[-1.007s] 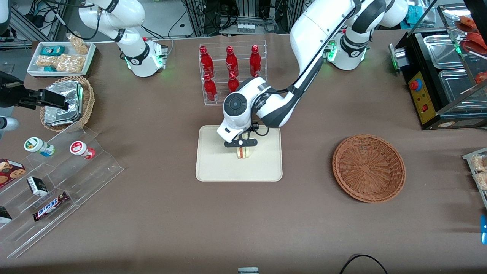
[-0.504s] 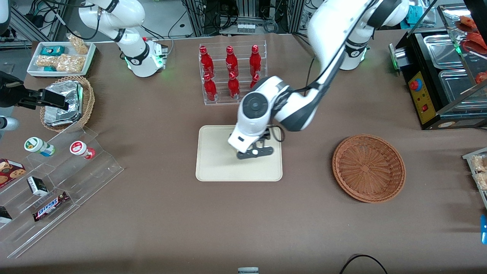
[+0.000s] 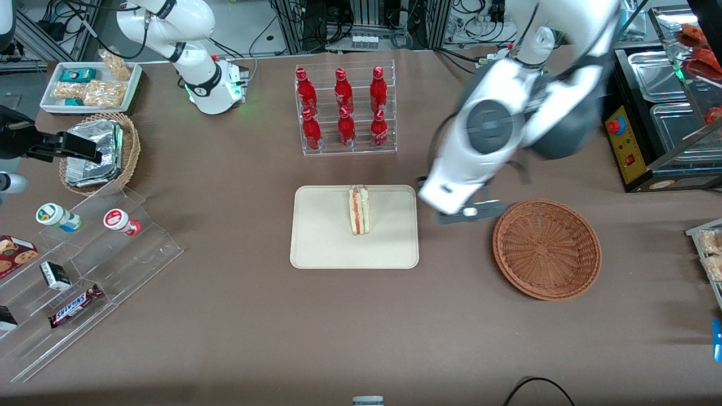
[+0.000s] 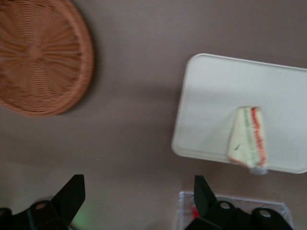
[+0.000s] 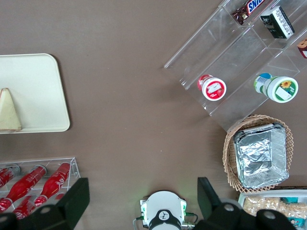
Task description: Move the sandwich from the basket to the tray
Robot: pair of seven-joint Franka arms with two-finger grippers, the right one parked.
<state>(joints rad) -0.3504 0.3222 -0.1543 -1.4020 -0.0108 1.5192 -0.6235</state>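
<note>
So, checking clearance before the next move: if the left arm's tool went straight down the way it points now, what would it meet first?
Probably bare tablecloth: the open tool hangs between the tray and the basket, above neither.

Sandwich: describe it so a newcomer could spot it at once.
Find the cream tray mid-table, in front of the rack of red bottles. The sandwich stands alone on it, a pale wedge with a red filling stripe. The open gripper hangs between tray and wicker basket, holding nothing.

Even overhead light — motion-blurred arm
</note>
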